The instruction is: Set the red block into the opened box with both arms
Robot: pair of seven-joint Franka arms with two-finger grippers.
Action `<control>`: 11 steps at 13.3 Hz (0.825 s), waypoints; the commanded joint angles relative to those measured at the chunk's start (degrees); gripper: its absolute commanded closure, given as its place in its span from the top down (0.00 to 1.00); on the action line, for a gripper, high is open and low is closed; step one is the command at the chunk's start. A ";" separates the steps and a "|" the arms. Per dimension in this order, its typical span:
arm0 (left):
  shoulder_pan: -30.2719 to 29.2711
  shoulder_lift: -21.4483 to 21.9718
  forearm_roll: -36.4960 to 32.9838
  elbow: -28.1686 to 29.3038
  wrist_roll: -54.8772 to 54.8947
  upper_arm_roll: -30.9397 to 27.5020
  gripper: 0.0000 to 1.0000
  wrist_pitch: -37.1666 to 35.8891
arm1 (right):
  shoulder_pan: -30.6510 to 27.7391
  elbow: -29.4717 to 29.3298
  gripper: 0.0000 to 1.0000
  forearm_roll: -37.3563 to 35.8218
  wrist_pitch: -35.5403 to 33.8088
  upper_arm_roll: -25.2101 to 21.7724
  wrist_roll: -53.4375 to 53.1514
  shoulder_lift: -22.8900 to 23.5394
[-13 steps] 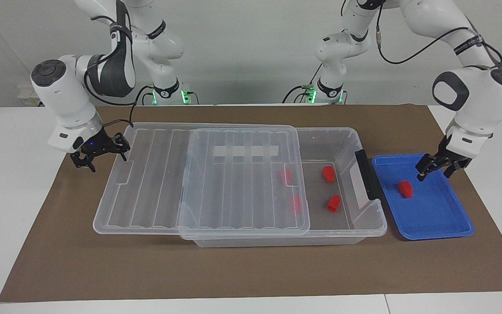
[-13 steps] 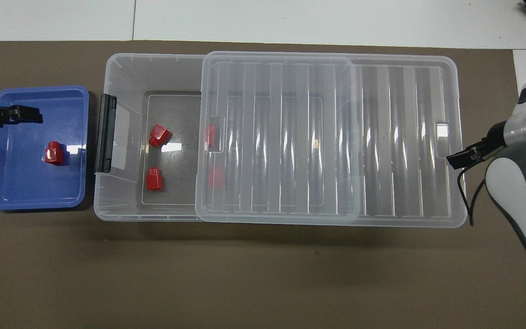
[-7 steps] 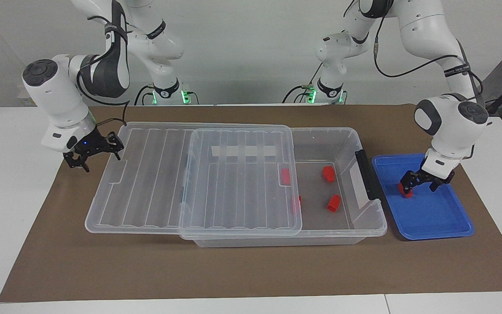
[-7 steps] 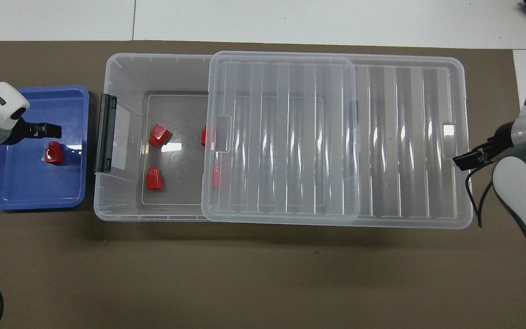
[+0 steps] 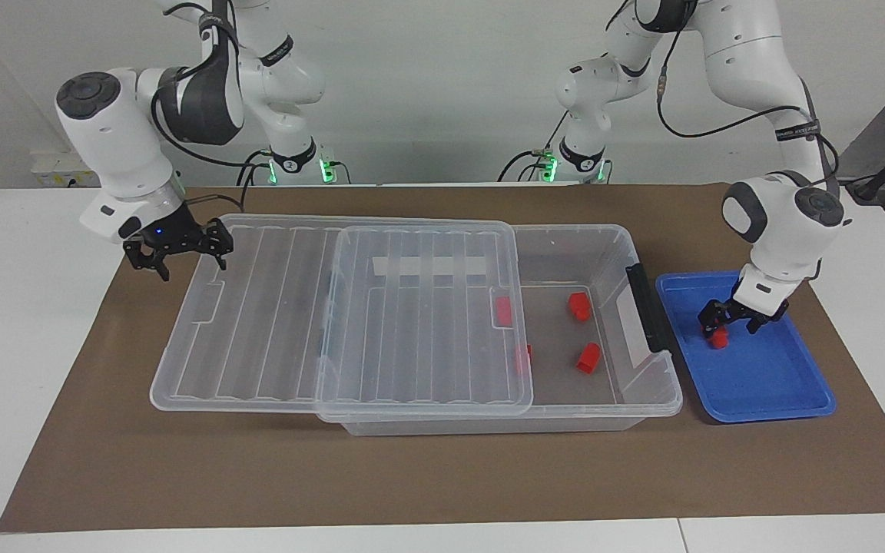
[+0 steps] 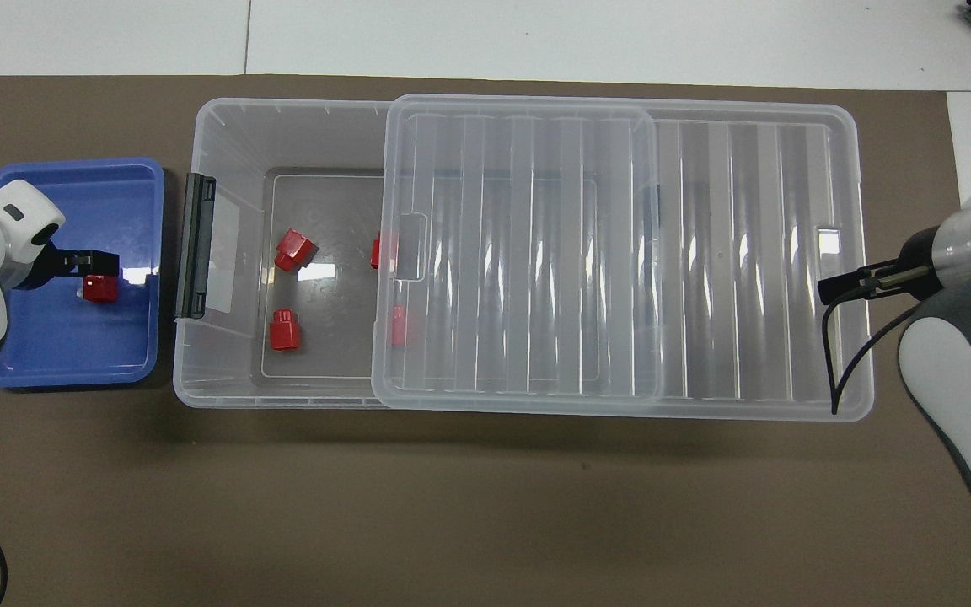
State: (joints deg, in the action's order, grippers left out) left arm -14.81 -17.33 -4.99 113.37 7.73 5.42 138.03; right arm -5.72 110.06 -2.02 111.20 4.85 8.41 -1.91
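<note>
Left gripper [image 5: 734, 321] down in blue tray [image 5: 780, 392], fingers apart, straddling red block [image 5: 716, 339]; grip not closed. Block sits on tray floor a bit toward box from tray's middle, not in box. Tray at left arm's end of table, just beside box [image 5: 611, 246] end with black bar [image 5: 646, 307].

Right gripper [image 5: 180, 250] fingers apart, at lid [image 5: 273, 307] edge at right arm's end; contact with lid unclear. Lid slid partway off box, open part toward tray. Four red blocks inside box, two half under lid.
</note>
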 commanded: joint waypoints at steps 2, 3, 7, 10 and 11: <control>-1.63 1.42 -0.90 5.98 -0.09 0.21 0.92 7.15 | 3.34 -0.89 1.00 -0.61 -2.82 0.24 -14.72 -2.23; -1.63 1.42 -0.90 6.16 -0.17 0.21 0.91 7.34 | 3.34 -3.08 1.00 -0.70 -4.92 0.24 -16.05 -1.79; -0.92 1.42 -0.90 6.16 -3.42 0.21 0.58 7.26 | 4.14 -12.92 1.00 -0.52 -12.74 0.24 -20.54 0.58; -0.92 1.42 -0.90 5.99 -3.43 0.21 0.15 6.73 | 4.05 -18.55 1.00 -0.70 -18.28 0.24 -22.65 1.46; -1.01 1.42 -0.90 5.99 -3.43 0.21 0.03 6.55 | 3.70 -21.09 1.00 -0.44 -20.65 0.24 -22.65 2.34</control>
State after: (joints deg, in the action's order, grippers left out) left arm -15.78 -17.27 -4.99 117.81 5.60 5.69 144.15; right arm -1.72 94.89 -2.04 94.76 4.98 -12.77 -2.41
